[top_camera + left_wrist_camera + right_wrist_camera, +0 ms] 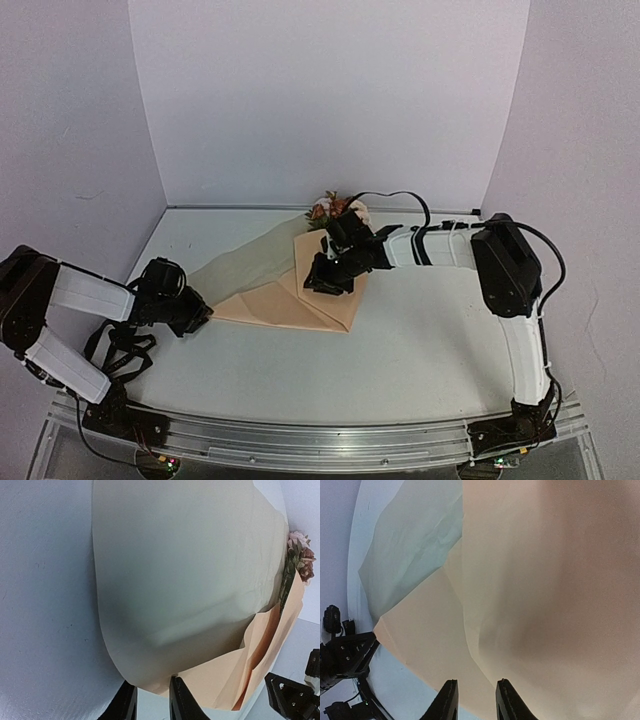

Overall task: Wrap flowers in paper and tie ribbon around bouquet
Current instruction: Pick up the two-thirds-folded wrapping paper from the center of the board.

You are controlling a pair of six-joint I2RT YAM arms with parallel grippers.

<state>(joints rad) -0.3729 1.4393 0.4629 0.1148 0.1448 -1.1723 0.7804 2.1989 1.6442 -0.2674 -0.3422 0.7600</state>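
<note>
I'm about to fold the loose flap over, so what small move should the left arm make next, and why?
Probably close the left gripper firmly first: the edge of the paper sits between its fingers, yet a gap shows there. The right gripper sits over the folded side near the flowers, seemingly pinning it.

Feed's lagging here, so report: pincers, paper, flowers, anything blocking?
Left pincer part open at paper edge. Right pincer part open over folded paper. Flowers poke out far end. No obstruction seen.
</note>
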